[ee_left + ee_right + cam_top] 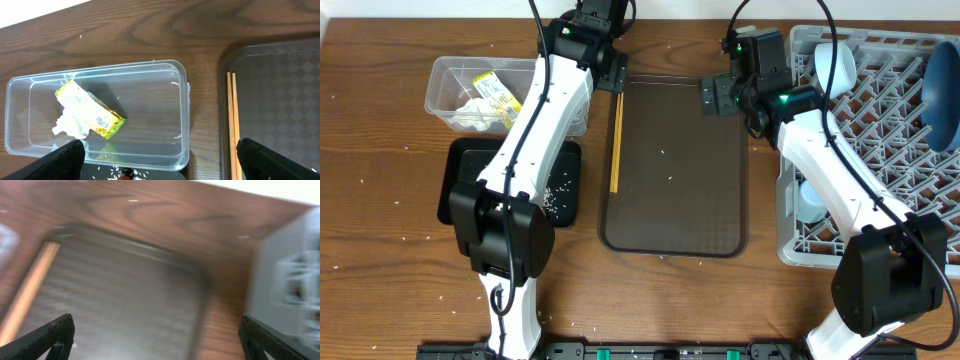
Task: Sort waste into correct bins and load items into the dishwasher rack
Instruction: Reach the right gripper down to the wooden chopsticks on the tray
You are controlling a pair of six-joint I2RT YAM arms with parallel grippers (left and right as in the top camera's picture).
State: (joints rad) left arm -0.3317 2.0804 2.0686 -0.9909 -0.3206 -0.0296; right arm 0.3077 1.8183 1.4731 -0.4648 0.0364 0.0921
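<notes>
The thin wooden chopsticks [616,140] [232,125] lie along the left edge of the dark brown serving tray [675,170]. A clear tub [460,95] [165,100] holds the yellow-green wrapper [92,110] and crumpled white tissue [70,125]. Loose rice [555,195] lies in the black tray [460,175]. In the grey dishwasher rack [880,130] a large blue dish [942,85] and a pale cup [835,65] stand. My left gripper [608,72] [160,167] hangs open and empty between tub and chopsticks. Open too, my right gripper [720,95] [157,340] is over the serving tray's far right corner.
Stray rice grains dot the wooden table and the serving tray [280,90]. A light-blue vessel [810,200] sits low in the rack, partly behind my right arm. The right wrist view is blurred, showing the tray [130,290] and the rack wall [290,280].
</notes>
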